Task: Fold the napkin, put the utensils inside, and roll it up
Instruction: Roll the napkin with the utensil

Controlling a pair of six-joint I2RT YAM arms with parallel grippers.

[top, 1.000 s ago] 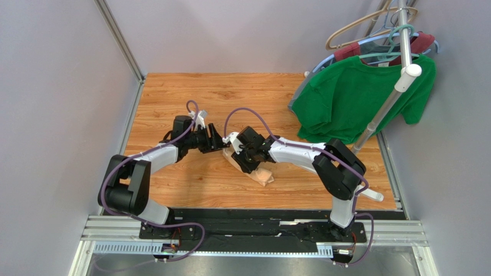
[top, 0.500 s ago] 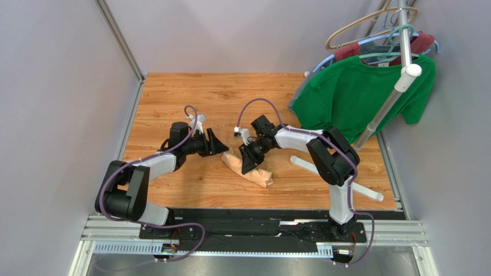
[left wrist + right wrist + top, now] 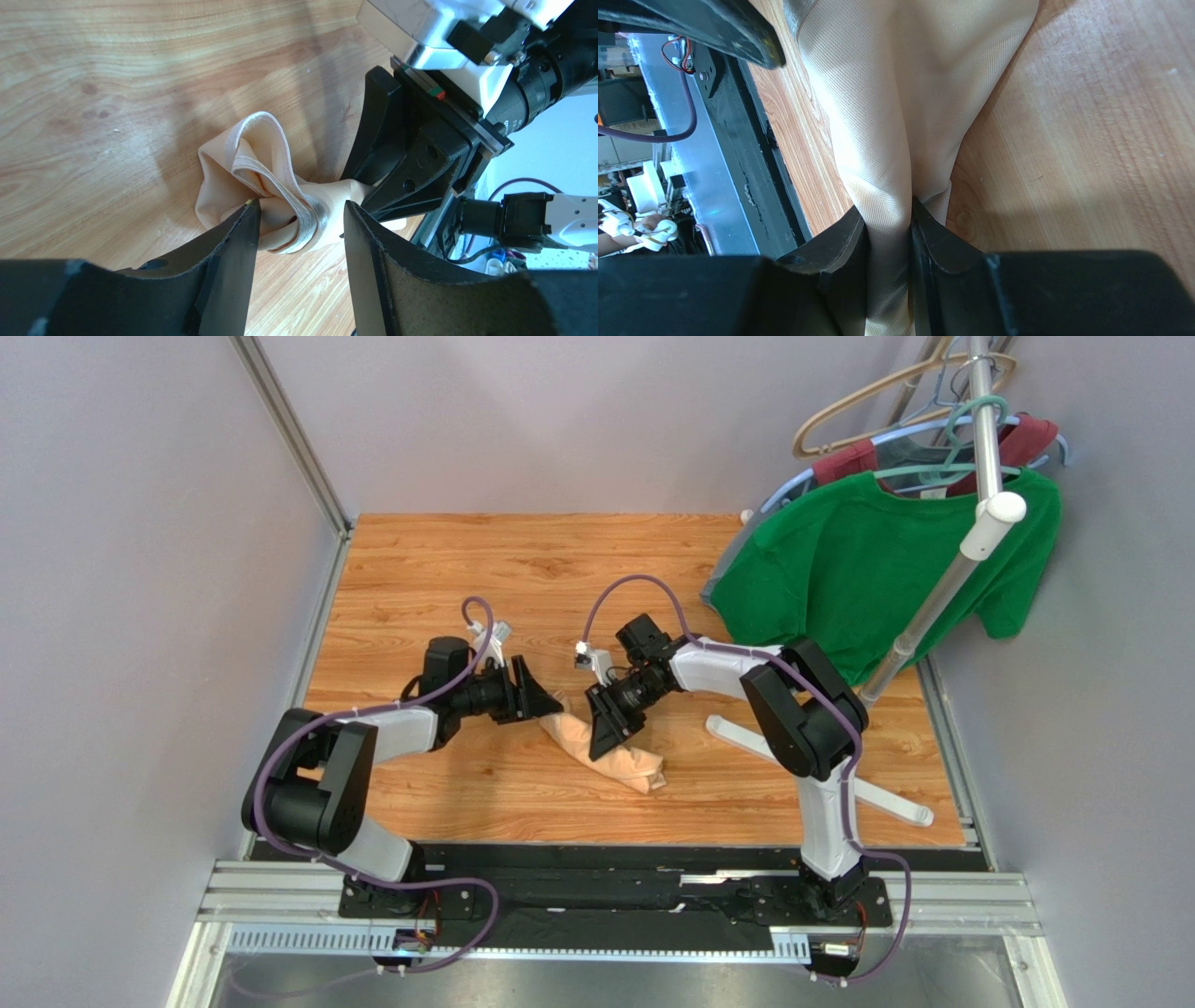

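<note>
Nearby, green T-shirt, rack legs, napkin pinched

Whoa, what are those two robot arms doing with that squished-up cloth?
They are working on a peach napkin, which lies bunched into a loose roll on the wooden table. The right gripper is pinching the cloth between its fingers. The left gripper is open, with a finger on each side of the roll's other end. No spoon shows, so I cannot tell if one is tucked inside.
</note>
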